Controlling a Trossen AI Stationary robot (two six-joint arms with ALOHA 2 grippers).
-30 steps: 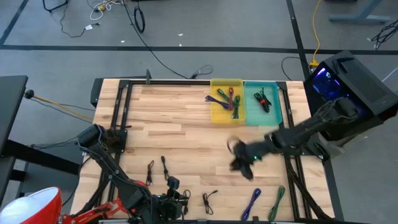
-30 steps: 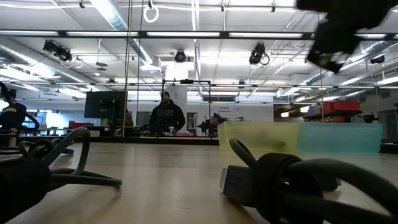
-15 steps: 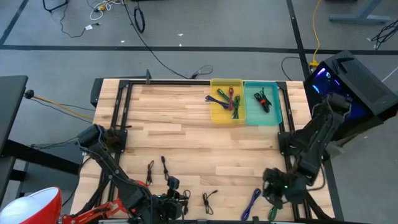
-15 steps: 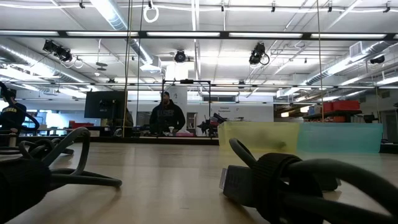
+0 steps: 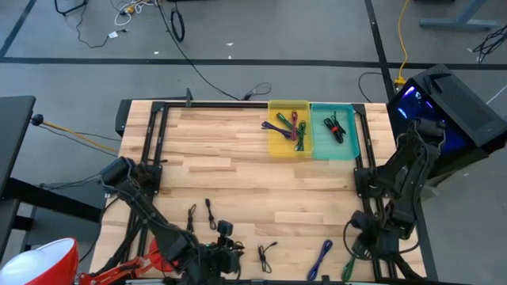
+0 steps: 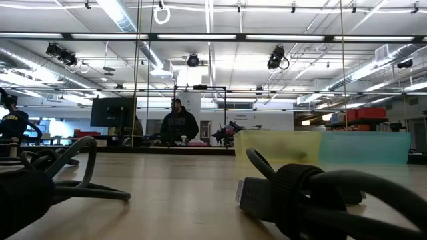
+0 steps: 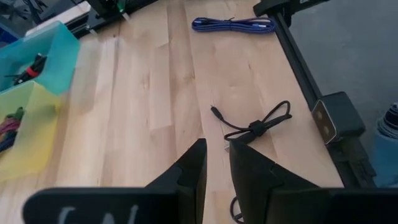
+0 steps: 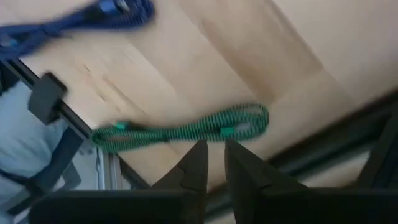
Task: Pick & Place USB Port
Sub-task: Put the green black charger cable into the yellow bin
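Note:
Several bundled USB cables lie flat on the wooden table near its near edge: a green one, a blue one, a black one, and two more black ones. My right gripper hangs slightly open over the near right corner, just above the green cable, touching nothing. My left gripper waits slightly open at the near edge, pointing toward the black cable. More cables lie in the yellow bin and the teal bin.
Both bins stand side by side at the far edge, right of centre. Black frame rails run along the table's sides. In the low view a black cable bundle fills the foreground. A person stands far behind the table.
My right arm has swung from the middle of the table, below the bins, toward the near right corner and dropped low over the green cable. It has left the low view's top corner. The cables have stayed where they lay.

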